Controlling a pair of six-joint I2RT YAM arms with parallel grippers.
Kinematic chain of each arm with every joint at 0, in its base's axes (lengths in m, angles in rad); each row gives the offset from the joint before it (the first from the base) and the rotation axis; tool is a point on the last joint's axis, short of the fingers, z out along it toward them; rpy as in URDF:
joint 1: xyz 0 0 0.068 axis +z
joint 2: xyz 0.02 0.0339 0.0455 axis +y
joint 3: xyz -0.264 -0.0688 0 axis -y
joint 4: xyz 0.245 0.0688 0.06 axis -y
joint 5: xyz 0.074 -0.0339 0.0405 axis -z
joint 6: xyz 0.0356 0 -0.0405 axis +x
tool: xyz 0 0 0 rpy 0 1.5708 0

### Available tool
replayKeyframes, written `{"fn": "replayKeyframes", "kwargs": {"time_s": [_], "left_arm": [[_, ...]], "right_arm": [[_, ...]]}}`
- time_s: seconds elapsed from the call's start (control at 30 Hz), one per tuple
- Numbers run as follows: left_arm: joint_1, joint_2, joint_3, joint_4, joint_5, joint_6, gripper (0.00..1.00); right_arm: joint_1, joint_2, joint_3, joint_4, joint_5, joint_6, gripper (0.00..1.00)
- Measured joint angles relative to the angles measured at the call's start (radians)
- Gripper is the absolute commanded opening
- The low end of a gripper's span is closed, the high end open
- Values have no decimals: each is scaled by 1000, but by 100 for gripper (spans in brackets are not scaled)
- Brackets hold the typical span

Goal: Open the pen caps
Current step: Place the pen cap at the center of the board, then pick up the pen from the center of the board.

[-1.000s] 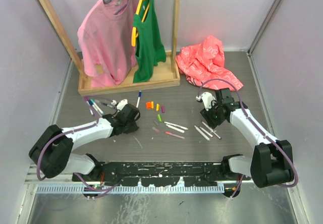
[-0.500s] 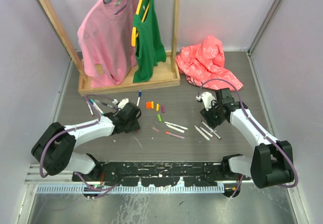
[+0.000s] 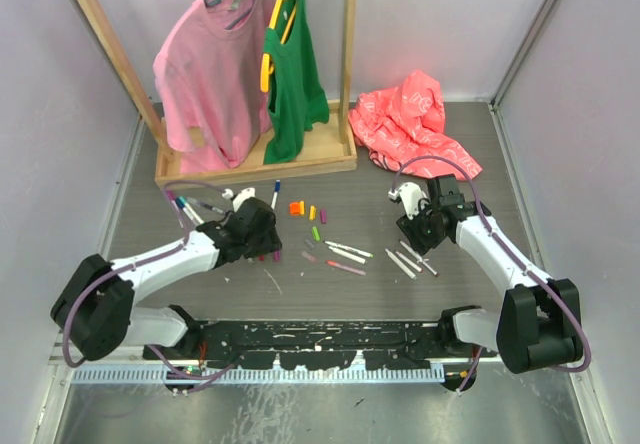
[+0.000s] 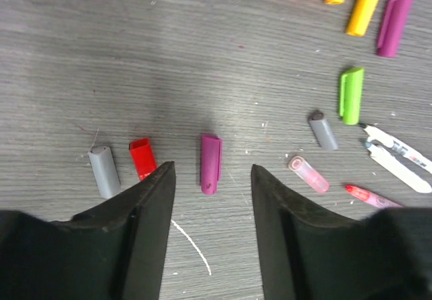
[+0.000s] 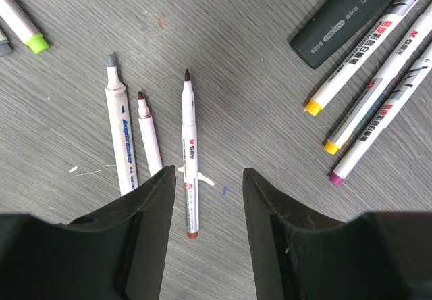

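Left end effector (image 4: 212,177), spread and empty, straddled one small purple plastic cap (image 4: 210,163); open grey surface (image 4: 135,50) lay at eleven o'clock. Right end effector (image 5: 209,175), spread too, overhung three uncapped white pens (image 5: 190,144).

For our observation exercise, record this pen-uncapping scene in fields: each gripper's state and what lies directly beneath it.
left gripper: open, empty
below left gripper: small purple plastic cap, loose on the grey table
left of it: short red plastic cap, short grey plastic cap
right gripper: open, empty
below right gripper: thin white uncapped pen, flat on the table
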Motion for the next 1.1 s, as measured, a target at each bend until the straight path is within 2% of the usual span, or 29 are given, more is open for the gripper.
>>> {"fn": "replayKeyframes", "kwargs": {"time_s": [0.27,0.4,0.67,0.77,0.87,1.1], "left_arm": [[47,-72,3,60,-6,167,78],[81,-33,41,66,-17,262,80],[130,233,253,53,-14,430,83],[141,307,310,32,-11,467,82],[156,368,362,8,-3,492,78],[178,463,457,-30,30,529,56]], "right_arm": [[0,0,0,0,-6,0,51],[0,0,0,0,-7,0,51],[0,0,0,0,-11,0,51],[0,0,0,0,-14,0,51],[0,0,0,0,-14,-1,51],[0,0,0,0,-15,-2,51]]}}
